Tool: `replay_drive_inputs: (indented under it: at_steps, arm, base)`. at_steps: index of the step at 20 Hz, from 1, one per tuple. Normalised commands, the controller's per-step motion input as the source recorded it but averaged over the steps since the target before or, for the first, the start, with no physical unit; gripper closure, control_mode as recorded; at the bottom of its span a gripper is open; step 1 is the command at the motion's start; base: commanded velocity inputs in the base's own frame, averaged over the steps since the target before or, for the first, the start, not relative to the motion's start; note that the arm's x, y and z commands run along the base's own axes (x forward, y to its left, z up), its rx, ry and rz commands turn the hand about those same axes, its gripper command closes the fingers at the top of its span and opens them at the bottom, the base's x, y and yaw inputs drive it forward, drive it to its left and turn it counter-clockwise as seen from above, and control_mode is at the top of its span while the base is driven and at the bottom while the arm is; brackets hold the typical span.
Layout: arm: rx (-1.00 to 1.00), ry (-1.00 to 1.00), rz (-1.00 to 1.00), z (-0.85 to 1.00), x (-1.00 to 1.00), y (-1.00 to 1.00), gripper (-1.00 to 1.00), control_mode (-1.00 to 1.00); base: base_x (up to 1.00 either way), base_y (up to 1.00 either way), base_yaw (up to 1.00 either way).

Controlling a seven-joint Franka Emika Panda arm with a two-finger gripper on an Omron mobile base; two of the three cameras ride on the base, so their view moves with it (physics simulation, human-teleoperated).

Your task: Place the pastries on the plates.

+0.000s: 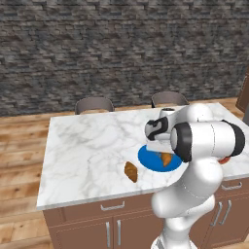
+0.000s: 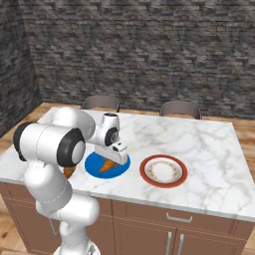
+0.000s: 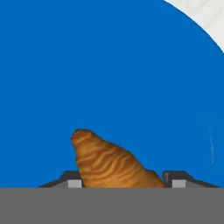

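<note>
On the marble bench (image 1: pixel 87 155), the hand (image 3: pixel 122 183) hung low over the blue plate (image 2: pixel 94 164), fingers loosely flanking one pastry (image 3: pixel 109 164) lying there; lifting unevenly risked dragging it off, with the second pastry (image 1: pixel 131 171) and white plate (image 2: pixel 163 171) waiting.

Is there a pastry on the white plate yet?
No: the white plate lies bare in the right base view; one pastry is on the blue plate, the other on the counter.
</note>
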Motion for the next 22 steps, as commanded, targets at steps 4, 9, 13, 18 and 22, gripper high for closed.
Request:
replay_drive_inputs:
  at_steps: [4, 9, 13, 18, 22]
  arm:
    - [0.00, -0.03, 0.00, 0.15, 0.00, 0.00, -1.00, -1.00]
    - [-0.01, -0.03, 0.00, 0.37, 0.00, 0.00, -1.00, -1.00]
    - [0.00, 0.00, 0.00, 0.68, 0.00, 0.00, -1.00, -1.00]
    - [-0.02, 0.00, 0.00, 0.50, -0.01, 0.00, -1.00, -1.00]
    - [-0.01, 0.01, 0.00, 0.43, -0.38, 0.37, -1.00, -1.00]
  base:
    - [0.00, 0.00, 0.00]
    - [0.00, 0.00, 0.00]
    - [0.00, 0.00, 0.00]
    - [0.00, 0.00, 0.00]
    - [0.00, 0.00, 0.00]
